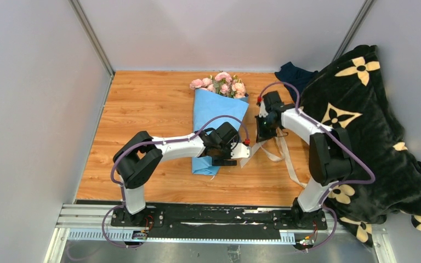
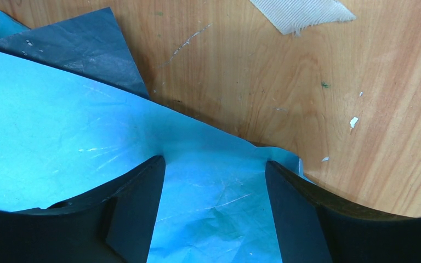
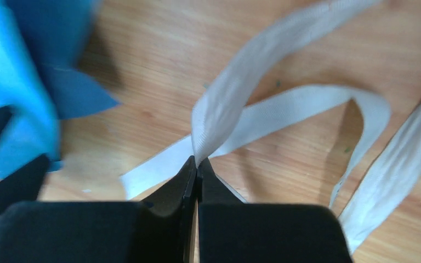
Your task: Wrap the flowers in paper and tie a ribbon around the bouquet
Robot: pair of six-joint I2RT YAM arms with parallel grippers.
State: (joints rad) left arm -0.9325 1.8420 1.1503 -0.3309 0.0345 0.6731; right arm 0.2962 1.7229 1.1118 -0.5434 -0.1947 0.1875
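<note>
The bouquet lies mid-table: pink flowers (image 1: 222, 83) stick out of the far end of a cone of light blue paper (image 1: 219, 109). My left gripper (image 1: 231, 155) is over the cone's lower right edge. In the left wrist view it (image 2: 215, 164) stands open, fingers wide apart over the flat paper (image 2: 60, 137), whose slate face (image 2: 87, 49) shows at the upper left. The cream ribbon (image 1: 277, 152) lies looped to the right of the cone. My right gripper (image 1: 264, 129) is above it. In the right wrist view the right gripper (image 3: 197, 161) is shut on a lifted strand of ribbon (image 3: 285, 107).
A black blanket with cream flower shapes (image 1: 362, 126) is heaped along the right side of the wooden table (image 1: 142, 109). A dark blue cloth (image 1: 295, 74) lies at its far end. Grey walls close in the left and back.
</note>
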